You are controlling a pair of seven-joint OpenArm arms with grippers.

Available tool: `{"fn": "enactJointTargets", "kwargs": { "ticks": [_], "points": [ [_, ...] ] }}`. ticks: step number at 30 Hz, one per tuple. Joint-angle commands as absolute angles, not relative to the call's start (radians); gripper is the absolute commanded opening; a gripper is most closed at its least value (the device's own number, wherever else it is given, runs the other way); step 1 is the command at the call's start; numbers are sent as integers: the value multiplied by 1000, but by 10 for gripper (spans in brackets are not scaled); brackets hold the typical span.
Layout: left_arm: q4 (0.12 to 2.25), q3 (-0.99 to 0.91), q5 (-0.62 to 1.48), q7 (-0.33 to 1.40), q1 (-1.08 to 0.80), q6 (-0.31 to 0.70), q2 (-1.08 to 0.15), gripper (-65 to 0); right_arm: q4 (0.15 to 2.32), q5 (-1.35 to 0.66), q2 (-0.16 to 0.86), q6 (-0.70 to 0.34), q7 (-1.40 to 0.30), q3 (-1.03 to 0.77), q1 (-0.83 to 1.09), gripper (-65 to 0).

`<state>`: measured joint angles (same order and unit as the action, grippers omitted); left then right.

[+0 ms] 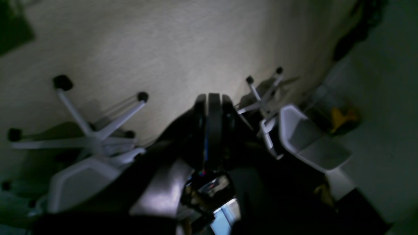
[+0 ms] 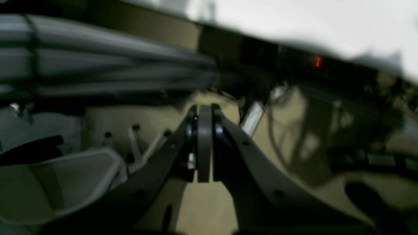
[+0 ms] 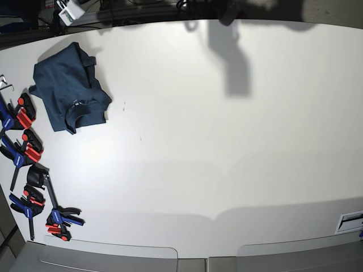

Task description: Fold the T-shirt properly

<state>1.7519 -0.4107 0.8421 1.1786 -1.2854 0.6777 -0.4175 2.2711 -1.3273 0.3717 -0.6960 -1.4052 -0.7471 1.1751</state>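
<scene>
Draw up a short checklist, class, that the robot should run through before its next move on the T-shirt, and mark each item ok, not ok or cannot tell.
1. T-shirt on the white table: ok, at the far left, near the clamps.
2. T-shirt folded: ok, a compact bundle with the collar showing, though one edge looks rumpled.
3. Left gripper free of cloth: ok, jaws shut on nothing.
4. Right gripper free of cloth: ok, jaws shut on nothing.
5. Arms away from the table: ok, neither shows in the base view.
6. Fold symmetrical: cannot tell, too small here.
</scene>
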Motion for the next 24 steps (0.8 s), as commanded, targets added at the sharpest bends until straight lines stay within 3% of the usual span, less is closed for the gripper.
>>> {"fn": "enactJointTargets", "kwargs": {
  "ticks": [1,7,15,20,24],
  "points": [
    [1713,-414,850,1174,-1309,685,-438,-650,2256,-1347,393,-698,-1396,-752,1201,-650],
    [1424,-311,839,1064,-1309,685,-535,-646,1982,-1342,510,-698,-1396,-688,1208,-650],
    [1158,-6,762,1021,-1168,698,-546,-638,1467,-1132,670,-698,-1391,-372,1076,-650],
    [1093,207,550,828,-1044,698,-534,-638,1145,-997,675,-698,-1332,-98,853,-650],
    [1045,324,300,622,-937,698,-498,-638,946,-860,664,-698,-1093,169,686,-650]
  ]
}}
